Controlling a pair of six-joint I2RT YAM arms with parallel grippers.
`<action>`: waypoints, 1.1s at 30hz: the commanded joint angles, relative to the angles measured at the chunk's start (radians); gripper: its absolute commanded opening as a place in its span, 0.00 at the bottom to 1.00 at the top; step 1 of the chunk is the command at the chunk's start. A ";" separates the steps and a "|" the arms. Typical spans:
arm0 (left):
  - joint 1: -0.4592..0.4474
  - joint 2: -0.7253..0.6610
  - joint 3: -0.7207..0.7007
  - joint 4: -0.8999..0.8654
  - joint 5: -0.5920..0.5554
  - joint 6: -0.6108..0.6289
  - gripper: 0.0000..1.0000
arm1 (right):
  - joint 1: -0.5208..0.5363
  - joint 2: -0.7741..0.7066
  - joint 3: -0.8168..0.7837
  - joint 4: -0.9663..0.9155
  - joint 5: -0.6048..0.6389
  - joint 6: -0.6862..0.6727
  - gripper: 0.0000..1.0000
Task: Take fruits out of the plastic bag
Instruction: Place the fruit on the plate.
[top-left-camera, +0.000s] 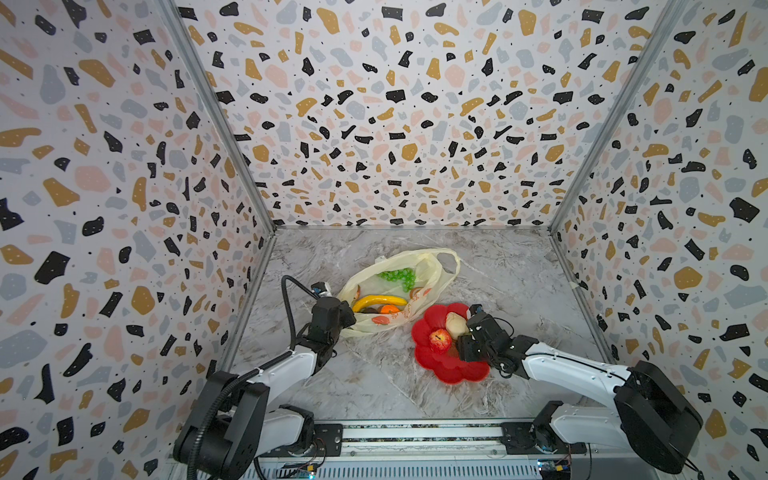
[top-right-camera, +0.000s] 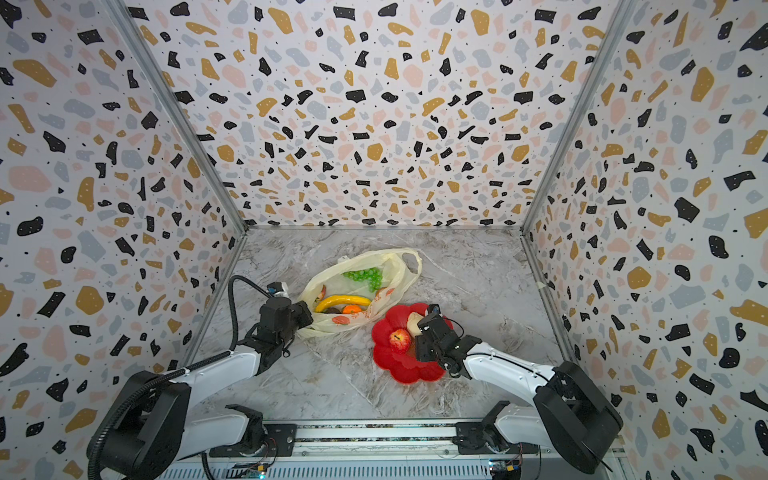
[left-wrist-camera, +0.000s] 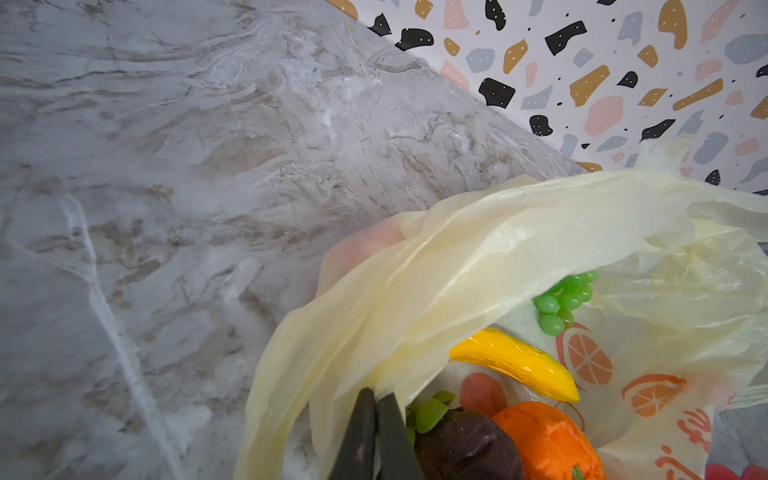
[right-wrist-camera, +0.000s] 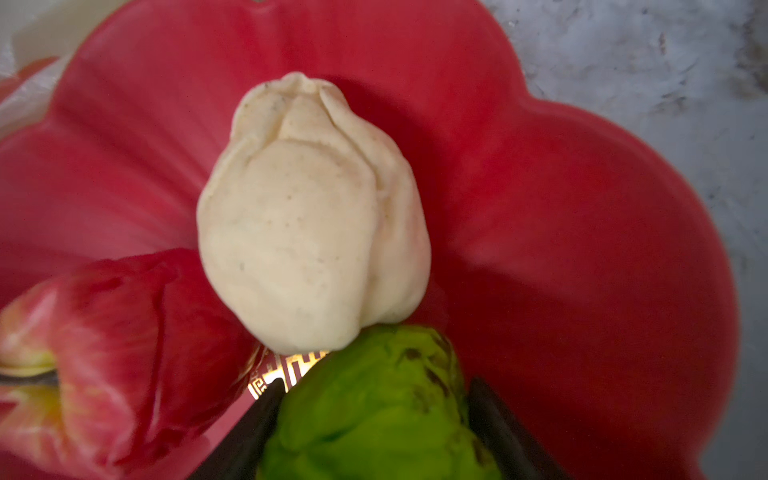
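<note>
The pale yellow plastic bag (top-left-camera: 432, 266) (left-wrist-camera: 498, 249) lies open on the marble table. Inside it are a yellow banana (top-left-camera: 379, 301) (left-wrist-camera: 515, 361), green grapes (top-left-camera: 399, 277) (left-wrist-camera: 563, 299), an orange (top-left-camera: 390, 309) (left-wrist-camera: 548, 440) and a dark purple fruit (left-wrist-camera: 465, 449). My left gripper (top-left-camera: 351, 320) (left-wrist-camera: 377, 395) is shut on the bag's left rim. A red apple (top-left-camera: 439, 340) (right-wrist-camera: 116, 345) and a beige pear-like piece (top-left-camera: 456, 325) (right-wrist-camera: 307, 216) rest on the red plate (top-left-camera: 449, 370) (right-wrist-camera: 582, 208). Low over that plate, my right gripper (top-left-camera: 465, 336) (right-wrist-camera: 376, 382) grips a green citrus (right-wrist-camera: 374, 407).
Patterned walls close the table on three sides; the bag lies near the middle of the table. The plate sits just right of the bag, its rim close to the bag's printed side. Both arm bases stand on the front rail (top-left-camera: 415, 436).
</note>
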 joint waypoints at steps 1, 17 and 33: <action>0.004 -0.014 0.013 0.013 -0.014 0.018 0.06 | 0.005 0.000 0.031 -0.023 0.040 -0.011 0.72; 0.003 -0.019 0.013 0.011 -0.014 0.020 0.06 | 0.016 -0.037 0.047 -0.062 0.056 -0.014 0.85; 0.034 -0.102 0.036 -0.107 -0.175 0.081 0.03 | 0.039 -0.113 0.239 -0.049 0.078 -0.063 0.88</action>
